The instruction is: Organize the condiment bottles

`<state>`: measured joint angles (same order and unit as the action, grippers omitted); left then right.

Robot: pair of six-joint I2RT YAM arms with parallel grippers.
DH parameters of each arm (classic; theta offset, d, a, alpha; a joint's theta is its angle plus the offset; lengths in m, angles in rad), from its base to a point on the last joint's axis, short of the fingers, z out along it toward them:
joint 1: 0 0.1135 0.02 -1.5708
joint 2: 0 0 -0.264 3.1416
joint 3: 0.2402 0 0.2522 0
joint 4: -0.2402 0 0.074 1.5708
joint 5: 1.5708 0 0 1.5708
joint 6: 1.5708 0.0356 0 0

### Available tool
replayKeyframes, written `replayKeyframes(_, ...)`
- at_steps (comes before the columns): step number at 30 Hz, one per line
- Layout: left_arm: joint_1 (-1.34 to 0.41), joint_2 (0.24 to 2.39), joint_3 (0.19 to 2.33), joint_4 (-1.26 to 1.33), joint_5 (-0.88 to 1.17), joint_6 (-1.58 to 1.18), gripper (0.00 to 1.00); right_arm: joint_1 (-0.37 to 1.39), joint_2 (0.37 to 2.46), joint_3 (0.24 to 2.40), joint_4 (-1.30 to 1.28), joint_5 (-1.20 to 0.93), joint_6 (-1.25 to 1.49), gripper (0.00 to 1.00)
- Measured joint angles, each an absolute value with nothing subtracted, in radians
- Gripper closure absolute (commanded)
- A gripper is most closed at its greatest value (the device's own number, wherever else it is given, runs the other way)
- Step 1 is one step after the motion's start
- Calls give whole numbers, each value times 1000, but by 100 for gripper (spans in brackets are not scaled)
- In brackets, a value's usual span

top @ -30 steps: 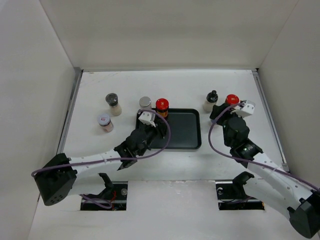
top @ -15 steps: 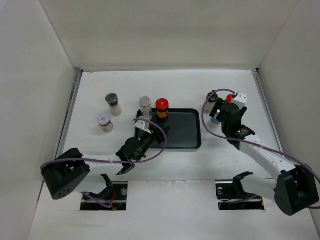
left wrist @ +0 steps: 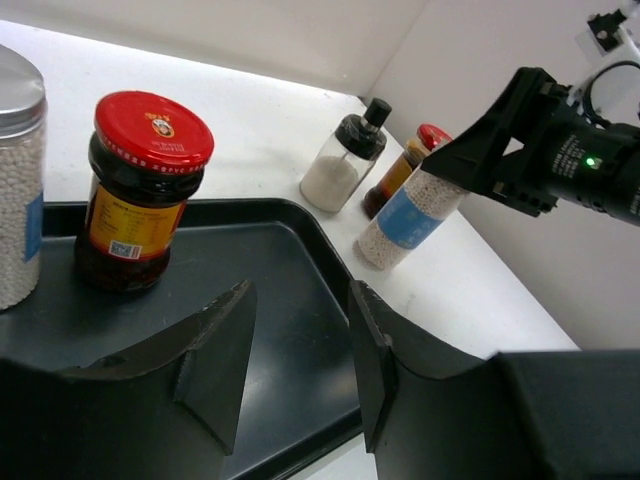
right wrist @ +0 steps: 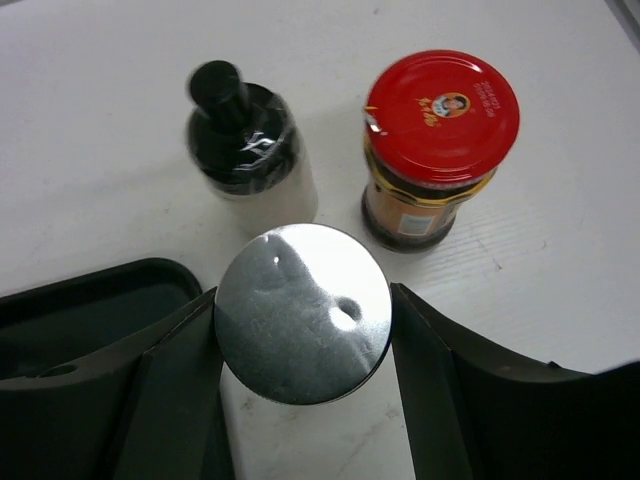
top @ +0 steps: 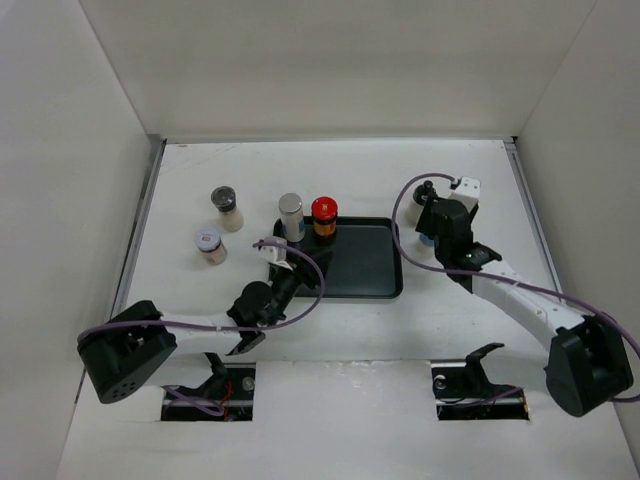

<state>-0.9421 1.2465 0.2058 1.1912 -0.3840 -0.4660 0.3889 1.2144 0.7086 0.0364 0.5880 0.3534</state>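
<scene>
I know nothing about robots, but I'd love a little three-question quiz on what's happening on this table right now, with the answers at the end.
1. True or false: the left gripper is clamping the red-lidded dark glass jar that stands on the flat black rectangular tray.
2. How many jars stand on that tray? A) one B) two C) four
3. Fill in: the right gripper has its fingers on either side of the blue-labelled pale jar, whose round cap is ___.
Key: 1 false, its jaws are apart with nothing between them; 2 B; 3 silver.
</scene>
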Motion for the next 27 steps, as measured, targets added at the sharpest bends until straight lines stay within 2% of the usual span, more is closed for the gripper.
replayKeyframes(6,-936,1228,196,1203,-423,-471,56,531,1190,808,26,598,331,63)
replayKeyframes(10,-936,1228,191,1216,-441,-473,51,592,1284,900,89,562,336,63)
replayKeyframes(19,-936,1229,176,1234,-468,-476,49,688,1564,1021,138,506,344,63)
replayKeyframes(27,-934,1230,176,1235,-471,-479,44,723,1639,1041,163,493,361,60)
